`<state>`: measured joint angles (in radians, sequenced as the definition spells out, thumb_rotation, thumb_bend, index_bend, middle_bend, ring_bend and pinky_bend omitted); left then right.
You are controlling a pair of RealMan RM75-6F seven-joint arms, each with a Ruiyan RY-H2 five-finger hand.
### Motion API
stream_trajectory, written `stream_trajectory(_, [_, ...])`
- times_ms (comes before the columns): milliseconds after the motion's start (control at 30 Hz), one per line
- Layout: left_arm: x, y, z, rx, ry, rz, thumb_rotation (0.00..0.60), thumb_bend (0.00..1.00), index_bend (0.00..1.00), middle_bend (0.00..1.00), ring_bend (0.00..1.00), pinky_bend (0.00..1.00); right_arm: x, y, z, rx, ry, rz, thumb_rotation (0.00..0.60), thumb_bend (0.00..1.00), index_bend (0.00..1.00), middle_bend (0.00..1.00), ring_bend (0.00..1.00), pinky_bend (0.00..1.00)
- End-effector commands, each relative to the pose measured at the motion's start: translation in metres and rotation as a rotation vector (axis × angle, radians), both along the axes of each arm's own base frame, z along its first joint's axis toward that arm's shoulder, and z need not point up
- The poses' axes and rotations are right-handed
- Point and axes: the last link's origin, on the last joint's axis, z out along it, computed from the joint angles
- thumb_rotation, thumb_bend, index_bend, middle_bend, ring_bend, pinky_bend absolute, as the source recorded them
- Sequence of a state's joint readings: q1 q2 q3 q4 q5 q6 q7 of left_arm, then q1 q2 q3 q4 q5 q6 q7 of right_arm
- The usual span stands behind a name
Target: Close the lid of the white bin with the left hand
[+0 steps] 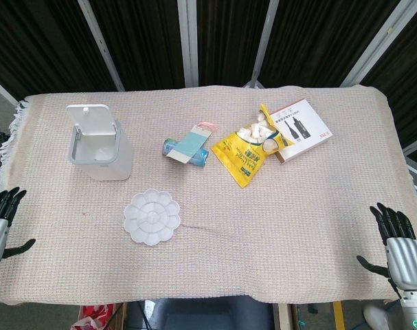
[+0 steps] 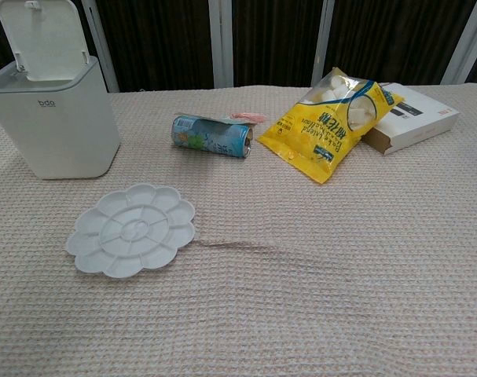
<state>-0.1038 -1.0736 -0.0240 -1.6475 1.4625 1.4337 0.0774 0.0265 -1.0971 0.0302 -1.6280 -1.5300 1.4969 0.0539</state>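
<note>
My hands sit nearest, at the table's near corners: left hand [image 1: 1, 221] and right hand [image 1: 402, 251], fingers spread, holding nothing. I see the bin [image 1: 98, 146] far left, well apart from both, lid [image 1: 92, 118] standing upright.

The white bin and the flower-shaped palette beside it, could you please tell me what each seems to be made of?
The white bin looks like moulded plastic with a matt finish: smooth walls, rounded corners, a thin hinged lid standing open. The flower-shaped palette also looks like plastic, slightly glossier, with shallow pressed wells; glazed ceramic cannot be ruled out.
</note>
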Motion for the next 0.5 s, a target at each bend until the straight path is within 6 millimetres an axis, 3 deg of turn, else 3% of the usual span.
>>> stream_trajectory(33, [-0.0001, 0.0001, 0.0004, 0.002, -0.002, 0.001, 0.600, 0.15, 0.00, 0.00, 0.00, 0.00, -0.0002, 0.0002, -0.0003, 0.001, -0.001, 0.001, 0.600, 0.15, 0.00, 0.00, 0.00, 0.00])
stream_trajectory(500, [-0.0004, 0.0041, 0.0032, 0.000, -0.002, 0.009, 0.600, 0.15, 0.00, 0.00, 0.00, 0.00, -0.0008, 0.0004, -0.0004, 0.005, -0.005, -0.007, 0.600, 0.15, 0.00, 0.00, 0.00, 0.00])
